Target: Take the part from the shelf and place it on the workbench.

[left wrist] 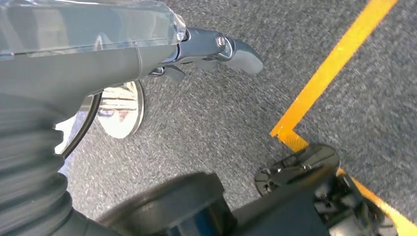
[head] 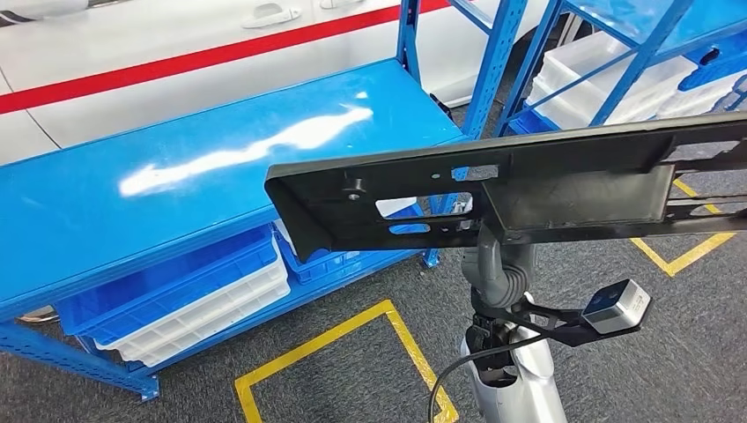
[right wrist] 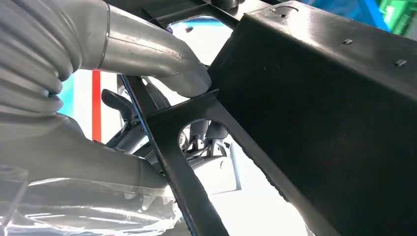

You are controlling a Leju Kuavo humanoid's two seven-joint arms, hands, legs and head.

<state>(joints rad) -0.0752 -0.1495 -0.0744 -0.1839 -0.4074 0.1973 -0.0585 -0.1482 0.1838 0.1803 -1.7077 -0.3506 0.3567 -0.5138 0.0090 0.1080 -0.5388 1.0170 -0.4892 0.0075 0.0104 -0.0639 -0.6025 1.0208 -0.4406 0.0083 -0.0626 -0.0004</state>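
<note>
A long black plastic part (head: 546,181) with cut-outs and a boxy middle hangs level in the air, lifted from below by my right hand (head: 499,264). Its left end reaches over the front right corner of the blue workbench (head: 176,176). In the right wrist view the grey thumb (right wrist: 167,66) presses on a thin bar of the part (right wrist: 334,103) while darker fingers curl behind it. My left hand (left wrist: 216,49) hangs over grey carpet with its fingers stretched out and nothing in them.
Blue and white bins (head: 194,300) sit on the workbench's lower level. A blue shelf rack (head: 617,53) with white trays stands at the back right. Yellow floor tape (head: 388,317) marks the carpet. A white car with a red stripe (head: 176,62) is behind the bench.
</note>
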